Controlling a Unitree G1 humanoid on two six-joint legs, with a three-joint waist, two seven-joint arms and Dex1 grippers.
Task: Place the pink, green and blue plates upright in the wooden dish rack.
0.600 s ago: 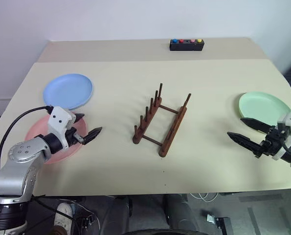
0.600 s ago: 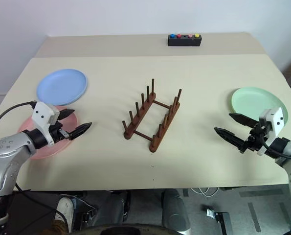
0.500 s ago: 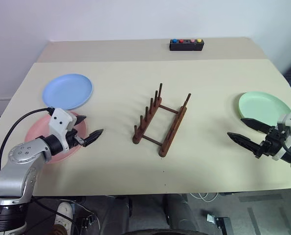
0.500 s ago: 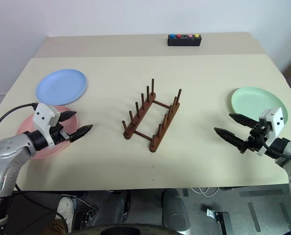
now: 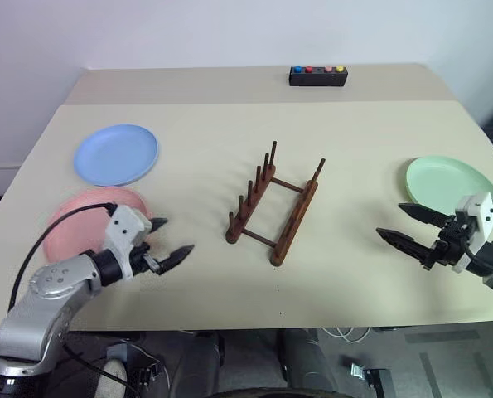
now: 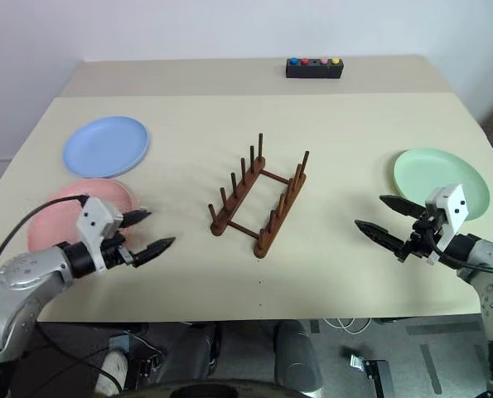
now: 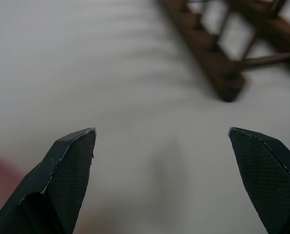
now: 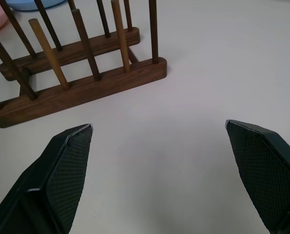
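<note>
The dark wooden dish rack (image 5: 275, 206) stands empty at the table's middle. A light blue plate (image 5: 116, 154) lies flat at the left, and the pink plate (image 5: 82, 224) lies flat just in front of it. At the right the mint green plate (image 5: 449, 182) rests flat. My left gripper (image 5: 170, 243) hovers open to the right of the pink plate's near edge, holding nothing. My right gripper (image 5: 403, 224) is open and empty, pointing left beside the green plate's near edge. The right wrist view looks at the rack (image 8: 81, 73) beyond its left finger.
A small black box with coloured buttons (image 5: 317, 76) sits at the table's far edge. The cream tabletop (image 5: 345, 133) spreads around the rack. A black cable (image 5: 51, 240) loops over the pink plate from my left arm.
My left gripper has moved off the pink plate toward the table's front and right. The right gripper has edged slightly left and nearer. Plates and rack have not moved.
</note>
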